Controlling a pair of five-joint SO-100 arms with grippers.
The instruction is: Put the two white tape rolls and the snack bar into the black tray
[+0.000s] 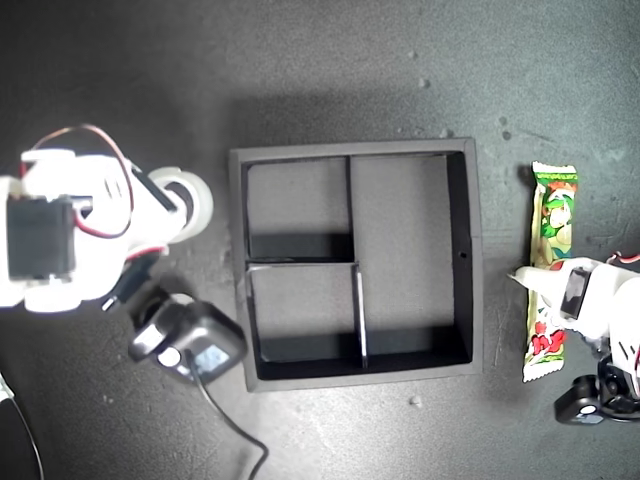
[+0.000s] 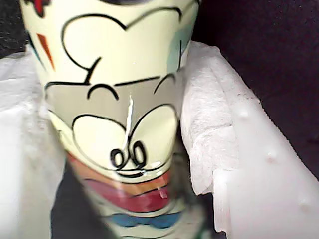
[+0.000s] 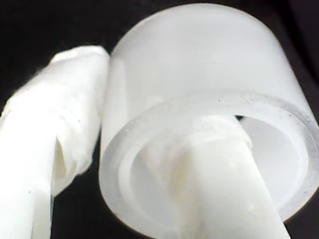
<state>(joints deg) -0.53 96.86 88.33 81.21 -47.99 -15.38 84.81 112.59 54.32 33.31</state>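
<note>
A: Where does the black tray (image 1: 476, 250) sit?

B: Mid-frame in the exterior view, all three compartments bare. My first gripper (image 1: 540, 285) is at the exterior view's right, jaws narrowed onto the snack bar (image 1: 549, 270), which lies lengthwise just beside the tray's right wall.

A: And the other claw?

B: My second gripper (image 1: 180, 205), at the exterior view's left, is closed on a white tape roll (image 1: 193, 200): one finger (image 3: 219, 169) runs through its hole, the other presses its outer wall.

A: What do the wrist views add?

B: The first shows cartoon line drawings on the wrapper (image 2: 119, 99); no writing is readable. The second shows the roll (image 3: 209, 84) clamped close up.
</note>
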